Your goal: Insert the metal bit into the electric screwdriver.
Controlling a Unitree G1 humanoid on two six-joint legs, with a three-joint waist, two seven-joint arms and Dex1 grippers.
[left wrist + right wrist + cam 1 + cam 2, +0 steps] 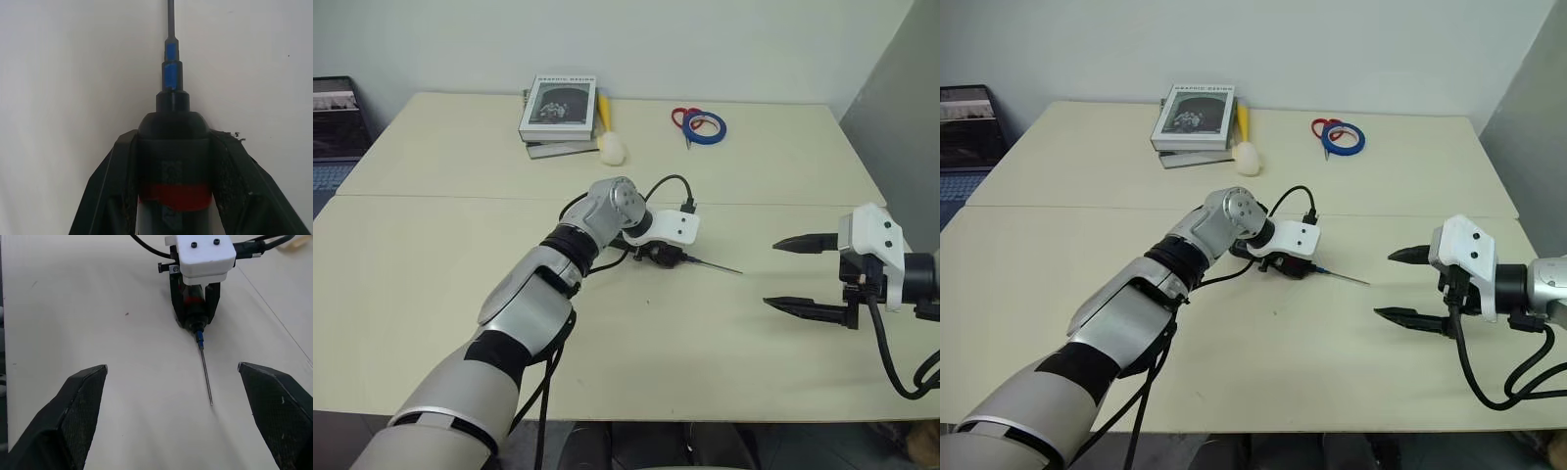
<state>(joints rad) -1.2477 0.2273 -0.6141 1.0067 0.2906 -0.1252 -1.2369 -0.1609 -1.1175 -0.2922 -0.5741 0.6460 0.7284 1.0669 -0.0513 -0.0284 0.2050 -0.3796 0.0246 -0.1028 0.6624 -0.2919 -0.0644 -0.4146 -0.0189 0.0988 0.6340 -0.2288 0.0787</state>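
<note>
My left gripper [662,257] is shut on the electric screwdriver [173,147], a black body with a red band, gripped on both sides by the black fingers [110,186]. The metal bit [715,265] sticks out of the tool's blue-marked nose and slopes down to the right, its tip at or just above the table. In the right wrist view the bit [207,377] points toward my right gripper [176,416]. That right gripper [771,272] is open a short way right of the bit's tip, with nothing between its fingers.
At the back of the table [431,294] lie stacked books [558,113], a yellow-handled white brush [610,142], red-handled scissors [685,117] and a blue tape roll [705,127]. A black cable [671,186] loops over my left wrist. A seam runs across the table.
</note>
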